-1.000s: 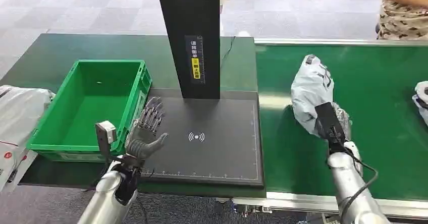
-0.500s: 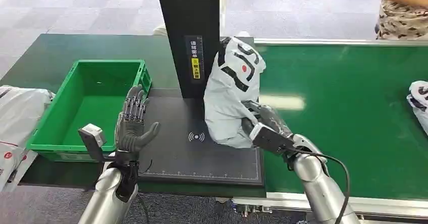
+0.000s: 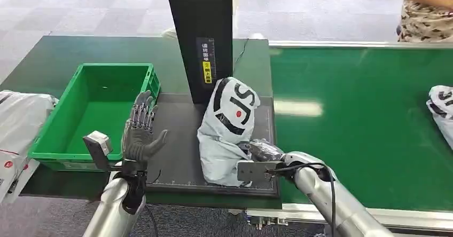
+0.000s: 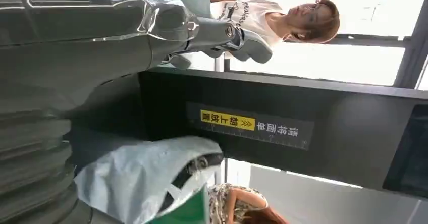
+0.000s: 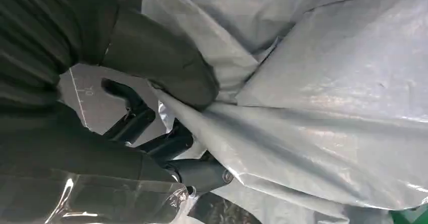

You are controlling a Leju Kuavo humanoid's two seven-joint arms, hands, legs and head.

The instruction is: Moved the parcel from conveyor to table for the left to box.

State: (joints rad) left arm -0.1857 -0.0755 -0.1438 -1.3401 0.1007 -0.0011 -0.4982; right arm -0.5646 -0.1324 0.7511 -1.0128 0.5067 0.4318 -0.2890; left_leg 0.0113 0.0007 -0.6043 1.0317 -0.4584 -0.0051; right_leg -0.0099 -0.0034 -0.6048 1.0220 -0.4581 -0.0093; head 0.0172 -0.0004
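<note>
Set-down step, by the look of it: parcel (image 3: 227, 130) resting on the black pad (image 3: 181, 157) beside the green crate (image 3: 96, 109), right hand (image 3: 262, 152) grasping its lower edge. Left hand (image 3: 140, 135) released, fingers spread. Next, probably: let go, withdraw right.

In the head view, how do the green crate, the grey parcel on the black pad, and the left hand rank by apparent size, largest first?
1. green crate, clearly the largest.
2. grey parcel, held by the right hand on the black pad.
3. left hand, the smallest, although it is nearer the camera than the crate.
</note>
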